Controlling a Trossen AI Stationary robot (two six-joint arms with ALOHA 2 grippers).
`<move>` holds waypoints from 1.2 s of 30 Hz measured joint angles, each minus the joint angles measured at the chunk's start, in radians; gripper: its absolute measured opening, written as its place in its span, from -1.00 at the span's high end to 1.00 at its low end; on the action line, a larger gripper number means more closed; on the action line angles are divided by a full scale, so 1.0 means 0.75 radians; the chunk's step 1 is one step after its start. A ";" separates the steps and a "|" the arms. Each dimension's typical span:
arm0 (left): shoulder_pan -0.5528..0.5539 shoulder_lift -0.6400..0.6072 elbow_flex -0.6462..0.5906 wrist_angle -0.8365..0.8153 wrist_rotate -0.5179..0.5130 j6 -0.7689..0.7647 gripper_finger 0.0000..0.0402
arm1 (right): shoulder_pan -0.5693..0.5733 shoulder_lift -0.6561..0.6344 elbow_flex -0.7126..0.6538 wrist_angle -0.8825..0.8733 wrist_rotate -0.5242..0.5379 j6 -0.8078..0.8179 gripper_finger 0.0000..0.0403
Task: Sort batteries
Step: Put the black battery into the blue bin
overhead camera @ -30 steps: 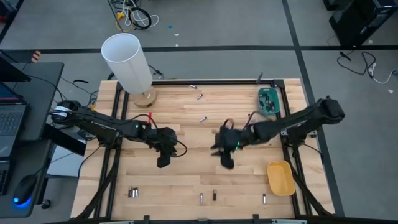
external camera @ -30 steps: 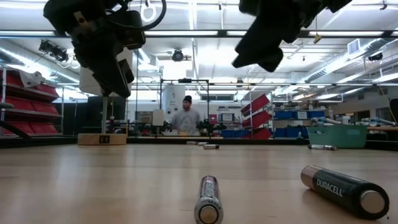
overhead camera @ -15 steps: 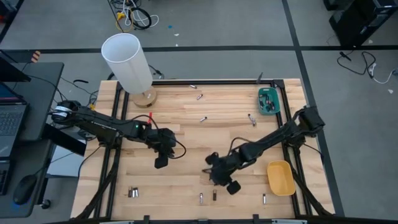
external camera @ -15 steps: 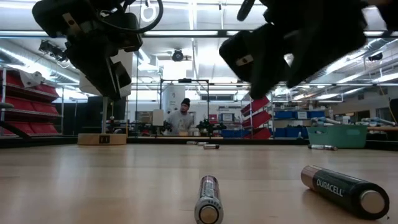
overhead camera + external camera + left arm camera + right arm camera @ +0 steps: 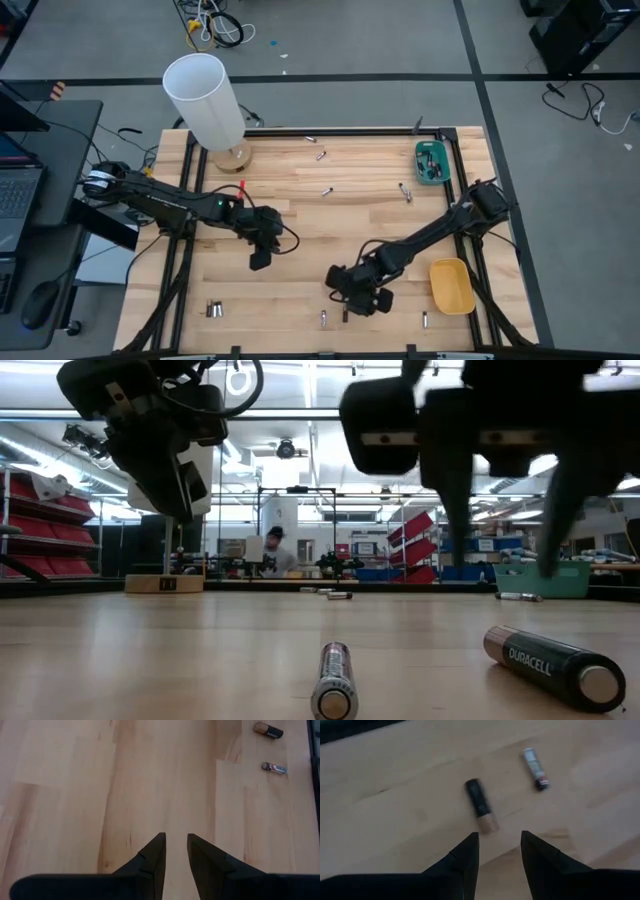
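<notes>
The dark battery and the silvery battery lie side by side near the front edge of the bench. Over the past second the right hand has swung from mid-bench to hang just above them, fingers parted and empty, so a pickup looks close. The left hand has stayed mid-bench, empty, fingers slightly apart. More batteries lie scattered around; the yellow tray and teal tray wait at the right. Nothing blocks the reach.
</notes>
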 joint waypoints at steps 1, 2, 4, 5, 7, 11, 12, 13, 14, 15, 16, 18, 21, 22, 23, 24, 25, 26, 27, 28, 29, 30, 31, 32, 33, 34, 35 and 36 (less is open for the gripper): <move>0.000 0.000 0.000 0.002 -0.005 -0.006 0.53 | 0.004 0.008 0.000 0.000 -0.007 -0.026 0.34; 0.000 0.000 0.000 0.003 -0.006 -0.015 0.53 | 0.011 0.012 0.000 -0.005 -0.016 -0.051 0.34; 0.000 0.000 0.000 0.009 -0.007 -0.038 0.53 | 0.021 0.013 -0.001 -0.013 -0.020 -0.107 0.34; 0.000 0.000 0.000 0.005 -0.007 -0.046 0.53 | 0.022 0.013 -0.001 -0.003 -0.021 -0.134 0.34; 0.000 0.000 0.000 0.004 -0.007 -0.067 0.53 | 0.022 0.012 -0.001 0.018 -0.024 -0.147 0.34; 0.000 0.000 0.000 0.005 -0.007 -0.076 0.53 | 0.015 0.022 -0.001 0.086 -0.026 -0.204 0.34; 0.000 0.000 0.000 0.004 -0.007 -0.080 0.53 | 0.015 0.033 0.000 0.115 -0.030 -0.212 0.34; 0.000 0.000 0.000 0.004 -0.007 -0.094 0.53 | 0.016 0.048 0.000 0.129 -0.034 -0.213 0.34; 0.000 0.000 0.000 0.004 -0.006 -0.106 0.53 | 0.016 0.067 0.000 0.132 -0.055 -0.217 0.34; 0.000 0.000 0.000 0.004 -0.006 -0.112 0.53 | 0.017 0.085 -0.001 0.143 -0.073 -0.222 0.34; 0.000 0.000 0.000 0.004 -0.006 -0.119 0.53 | 0.017 0.101 -0.001 0.154 -0.075 -0.238 0.34; -0.001 0.000 0.000 -0.002 -0.005 -0.137 0.53 | 0.024 0.128 0.003 0.153 -0.076 -0.273 0.34; -0.007 0.000 0.000 -0.001 -0.005 -0.143 0.53 | 0.026 0.150 0.008 0.161 -0.078 -0.286 0.34; -0.009 0.000 0.000 0.001 -0.005 -0.143 0.53 | 0.025 0.157 0.010 0.168 -0.080 -0.286 0.34; -0.009 0.000 0.000 0.000 -0.005 -0.143 0.53 | 0.025 0.159 0.011 0.163 -0.086 -0.286 0.34; -0.010 0.000 0.000 -0.001 -0.004 -0.143 0.53 | 0.022 0.159 0.011 0.152 -0.084 -0.286 0.35; -0.010 0.000 0.000 0.000 -0.003 -0.146 0.53 | 0.018 0.159 0.011 0.144 -0.085 -0.285 0.36; -0.010 0.000 0.000 0.000 -0.003 -0.147 0.53 | 0.011 0.159 0.012 0.133 -0.085 -0.281 0.37; -0.010 0.000 0.000 -0.002 -0.003 -0.147 0.53 | 0.004 0.159 0.013 0.123 -0.085 -0.272 0.39; -0.011 0.000 0.000 0.001 -0.004 -0.147 0.53 | -0.003 0.159 0.013 0.113 -0.091 -0.254 0.43; -0.012 0.000 0.000 0.004 -0.004 -0.147 0.53 | -0.012 0.159 0.013 0.099 -0.100 -0.228 0.47; -0.012 0.000 0.000 0.002 -0.009 -0.147 0.53 | -0.019 0.159 0.013 0.088 -0.106 -0.200 0.52; -0.014 0.000 0.000 0.002 -0.014 -0.148 0.53 | -0.025 0.159 0.013 0.076 -0.110 -0.168 0.57; -0.014 0.000 0.000 0.002 -0.019 -0.149 0.53 | -0.033 0.159 0.013 0.064 -0.115 -0.129 0.64; -0.014 0.000 0.000 0.002 -0.021 -0.150 0.53 | -0.042 0.159 0.013 0.055 -0.124 -0.078 0.70; -0.014 0.000 0.000 0.003 -0.023 -0.150 0.53 | -0.052 0.159 0.014 0.046 -0.138 -0.023 0.76; -0.014 0.000 0.000 0.003 -0.024 -0.154 0.53 | -0.062 0.158 0.013 0.039 -0.152 0.032 0.82; -0.014 0.000 0.000 0.003 -0.024 -0.161 0.53 | -0.071 0.155 0.013 0.034 -0.165 0.080 0.86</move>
